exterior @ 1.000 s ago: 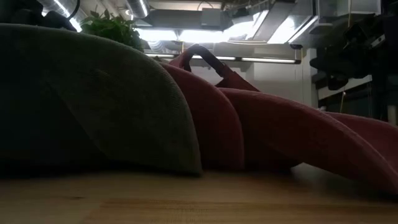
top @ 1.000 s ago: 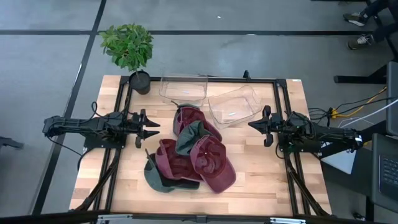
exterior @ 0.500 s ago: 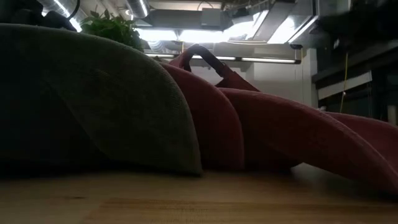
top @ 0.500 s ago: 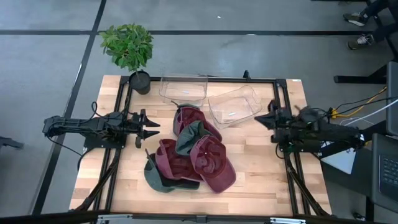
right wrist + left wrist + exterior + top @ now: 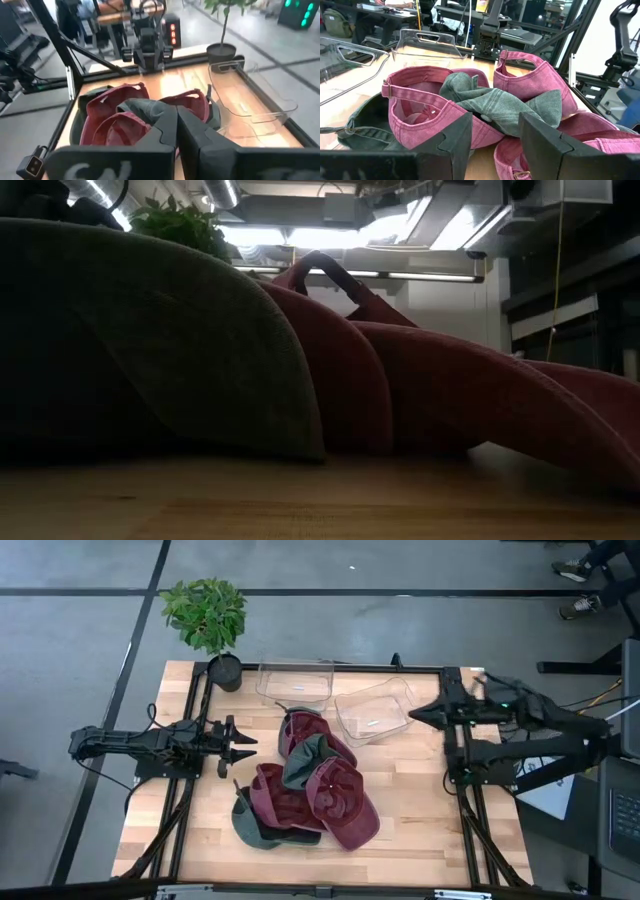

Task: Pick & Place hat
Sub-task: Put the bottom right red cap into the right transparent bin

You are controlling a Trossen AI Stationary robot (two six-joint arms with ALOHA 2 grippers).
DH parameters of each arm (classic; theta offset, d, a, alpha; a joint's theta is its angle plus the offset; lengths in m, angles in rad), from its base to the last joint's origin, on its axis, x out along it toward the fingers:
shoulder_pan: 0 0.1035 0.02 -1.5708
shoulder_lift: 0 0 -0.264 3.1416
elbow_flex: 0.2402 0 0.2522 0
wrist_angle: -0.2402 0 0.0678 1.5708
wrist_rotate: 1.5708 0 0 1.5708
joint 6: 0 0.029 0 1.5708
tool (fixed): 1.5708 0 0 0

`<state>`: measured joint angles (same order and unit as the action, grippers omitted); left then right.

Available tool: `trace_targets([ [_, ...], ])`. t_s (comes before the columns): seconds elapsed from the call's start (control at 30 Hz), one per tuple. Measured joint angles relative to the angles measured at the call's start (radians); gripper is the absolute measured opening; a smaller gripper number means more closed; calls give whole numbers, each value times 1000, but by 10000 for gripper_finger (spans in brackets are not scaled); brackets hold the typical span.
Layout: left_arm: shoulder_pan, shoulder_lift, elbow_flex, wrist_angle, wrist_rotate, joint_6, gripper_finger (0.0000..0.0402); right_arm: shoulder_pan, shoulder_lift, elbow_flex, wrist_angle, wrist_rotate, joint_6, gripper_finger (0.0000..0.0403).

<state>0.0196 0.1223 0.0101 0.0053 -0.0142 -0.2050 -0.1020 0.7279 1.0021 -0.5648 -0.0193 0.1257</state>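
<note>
Right arm lifted off its rest, start of reach for hats.
Right gripper (image 5: 416, 714), jaws nearly shut and empty, rose toward the clear plastic bins (image 5: 375, 710) at 1 o'clock; left gripper (image 5: 247, 743) waited at 9 o'clock, jaws apart, pile of maroon and green fabric caps (image 5: 310, 790) untouched.

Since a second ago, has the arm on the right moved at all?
Yes. The right gripper has swung toward the table's far edge, now beside the nearer clear bin.

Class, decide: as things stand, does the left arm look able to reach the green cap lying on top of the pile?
Probably yes. The left gripper is open and faces the crumpled green cap, which lies atop the maroon caps with nothing between them.
</note>
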Motion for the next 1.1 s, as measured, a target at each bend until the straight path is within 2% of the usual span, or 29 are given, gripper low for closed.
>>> trace_targets([
  [0.13,0,0,0,0,0,0,157,24,168,86,0,1,0,8],
  [0.27,0,0,0,0,0,0,157,82,292,107,6,0,0,8],
  [0.47,0,0,0,0,0,0,157,189,429,106,151,0,-2,8],
  [0.67,0,0,0,0,0,0,157,267,563,126,379,-13,243,8],
  [0.87,0,0,0,0,0,0,157,277,649,161,456,-9,502,8],
  [0.97,0,0,0,0,0,0,157,277,683,171,460,-8,511,8],
  [1.1,0,0,0,0,0,0,157,277,703,176,459,-8,419,8],
])
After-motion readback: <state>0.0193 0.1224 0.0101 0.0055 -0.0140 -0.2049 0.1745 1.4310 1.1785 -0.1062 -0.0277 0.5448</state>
